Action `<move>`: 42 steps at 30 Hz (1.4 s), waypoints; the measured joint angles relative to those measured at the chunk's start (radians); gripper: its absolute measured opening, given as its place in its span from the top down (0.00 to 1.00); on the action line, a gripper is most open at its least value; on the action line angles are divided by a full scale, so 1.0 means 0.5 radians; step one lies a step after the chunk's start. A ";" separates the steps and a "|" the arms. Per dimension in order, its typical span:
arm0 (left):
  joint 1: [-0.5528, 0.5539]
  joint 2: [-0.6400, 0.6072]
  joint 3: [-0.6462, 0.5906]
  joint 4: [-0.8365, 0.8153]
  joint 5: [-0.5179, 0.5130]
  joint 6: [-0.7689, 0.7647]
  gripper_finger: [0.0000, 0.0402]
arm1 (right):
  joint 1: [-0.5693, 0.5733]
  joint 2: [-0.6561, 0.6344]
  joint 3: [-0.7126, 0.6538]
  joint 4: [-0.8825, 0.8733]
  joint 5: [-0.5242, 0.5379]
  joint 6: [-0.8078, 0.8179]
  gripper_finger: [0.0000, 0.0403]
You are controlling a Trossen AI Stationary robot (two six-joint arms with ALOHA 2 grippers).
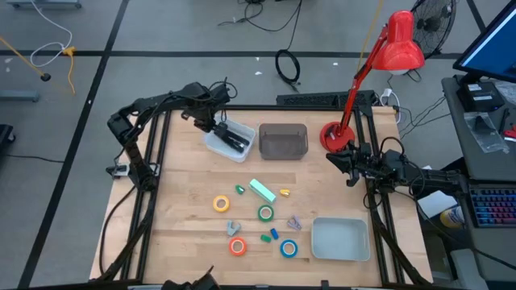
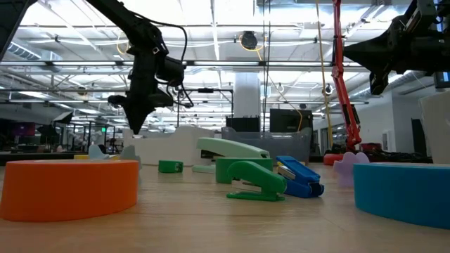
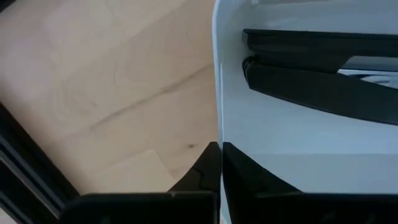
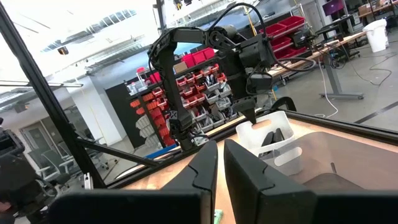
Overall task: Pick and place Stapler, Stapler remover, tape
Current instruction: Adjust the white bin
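Note:
A black stapler (image 1: 234,138) lies in the white bin (image 1: 216,145) at the table's far left, and shows large in the left wrist view (image 3: 311,74). My left gripper (image 1: 211,122) points down, shut, over that bin's left rim (image 3: 216,93). The tape is four rolls lying flat: yellow (image 1: 221,204), green (image 1: 265,213), orange (image 1: 237,246) and blue (image 1: 289,249). A mint stapler (image 1: 262,190) lies above the rolls. A grey staple remover (image 1: 233,228) lies among them. My right gripper (image 1: 348,163) waits, shut, in the air at the right edge. My left gripper's shut fingertips (image 3: 205,165) stand right at the white bin's left rim, coming from above and pointing down. I cannot tell whether they touch it.
A dark bin (image 1: 283,141) stands right of the white bin. A pale tray (image 1: 339,239) sits at the near right. Small green (image 1: 264,238), blue (image 1: 274,234), purple (image 1: 294,221) and yellow (image 1: 284,193) pieces lie among the rolls. A red lamp (image 1: 332,135) stands at the far right corner.

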 joint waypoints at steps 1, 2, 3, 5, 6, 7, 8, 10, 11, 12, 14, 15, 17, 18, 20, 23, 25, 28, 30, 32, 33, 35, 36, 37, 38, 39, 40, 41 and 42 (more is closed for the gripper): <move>-0.012 0.000 0.000 0.004 -0.001 -0.051 0.99 | -0.001 0.000 0.000 0.000 0.000 0.000 0.95; -0.022 0.000 0.000 0.006 0.000 -0.105 0.99 | 0.000 0.000 0.000 -0.001 0.000 0.000 0.95; -0.029 0.000 0.000 0.006 0.000 -0.159 0.99 | 0.000 0.000 0.001 -0.001 0.000 0.000 0.95; -0.046 0.000 0.000 0.006 0.001 -0.275 0.98 | 0.000 0.000 0.000 0.000 0.000 0.000 0.95; -0.057 0.000 0.000 0.006 -0.001 -0.318 0.98 | 0.000 0.000 0.000 0.000 0.000 0.000 0.95; -0.064 0.000 0.000 0.006 -0.008 -0.361 0.99 | 0.000 0.000 0.000 0.000 0.000 0.000 0.95; -0.069 0.000 0.000 0.006 -0.021 -0.408 0.99 | 0.000 0.000 0.000 0.000 0.000 0.000 0.95; -0.078 0.000 0.000 0.006 -0.041 -0.493 0.99 | -0.001 0.000 0.000 0.000 0.000 0.000 0.95; -0.083 0.000 0.000 0.007 -0.043 -0.526 0.98 | 0.000 -0.001 0.000 0.000 0.000 0.000 0.95; -0.084 0.000 0.000 0.006 -0.043 -0.552 0.98 | 0.000 -0.001 0.000 0.000 0.000 0.000 0.95; -0.084 0.000 0.000 -0.006 -0.051 -0.604 0.99 | 0.000 0.000 0.000 0.000 0.000 0.000 0.95; -0.083 0.000 0.000 -0.015 -0.064 -0.635 0.99 | 0.000 -0.001 0.001 0.000 0.000 0.000 0.95; -0.083 0.000 0.000 -0.036 -0.091 -0.708 0.99 | -0.001 -0.001 0.000 -0.001 -0.001 0.000 0.95; -0.083 0.000 0.000 -0.047 -0.094 -0.738 0.98 | -0.001 0.000 0.001 0.000 -0.001 0.000 0.95; -0.084 0.000 0.000 -0.061 -0.101 -0.796 0.98 | -0.001 -0.001 0.000 0.000 -0.001 0.000 0.95; -0.091 0.000 0.000 -0.066 -0.104 -0.885 0.99 | 0.000 0.000 0.001 0.000 -0.001 0.000 0.95; -0.108 0.000 0.000 -0.067 -0.098 -0.936 0.98 | -0.001 -0.001 0.001 0.000 -0.001 0.000 0.95; -0.156 0.000 0.000 -0.069 -0.086 -1.002 0.97 | -0.001 0.000 0.001 0.000 -0.001 0.000 0.95; -0.188 0.000 0.000 -0.066 -0.072 -1.061 0.99 | 0.000 0.000 0.000 0.000 -0.001 0.000 0.95; -0.217 0.000 0.000 -0.066 -0.061 -1.113 0.99 | -0.001 0.000 0.000 -0.001 -0.001 0.000 0.95; -0.232 0.000 0.000 -0.067 -0.051 -1.133 0.99 | 0.000 0.000 0.000 0.000 -0.001 0.000 0.95; -0.255 0.000 0.000 -0.069 -0.039 -1.164 0.97 | 0.000 0.000 0.000 0.000 -0.001 0.000 0.95; -0.266 0.000 0.000 -0.071 -0.037 -1.180 0.97 | -0.001 -0.001 0.000 0.000 -0.001 0.000 0.95; -0.276 0.000 0.000 -0.074 -0.036 -1.194 0.97 | -0.001 0.000 0.000 0.000 -0.001 0.000 0.95; -0.285 0.000 0.000 -0.078 -0.036 -1.207 0.97 | 0.000 0.000 0.000 -0.001 -0.001 0.000 0.95; -0.294 0.000 0.000 -0.078 -0.035 -1.218 0.98 | -0.001 0.000 0.000 0.000 -0.001 0.000 0.95; -0.303 0.000 0.000 -0.078 -0.038 -1.223 0.99 | -0.001 0.000 0.001 0.000 -0.001 0.000 0.95; -0.308 0.000 0.000 -0.079 -0.051 -1.224 0.99 | 0.000 0.000 0.000 0.000 -0.001 0.000 0.95; -0.309 0.000 0.000 -0.082 -0.060 -1.224 0.99 | 0.000 0.000 0.000 -0.001 -0.001 0.000 0.95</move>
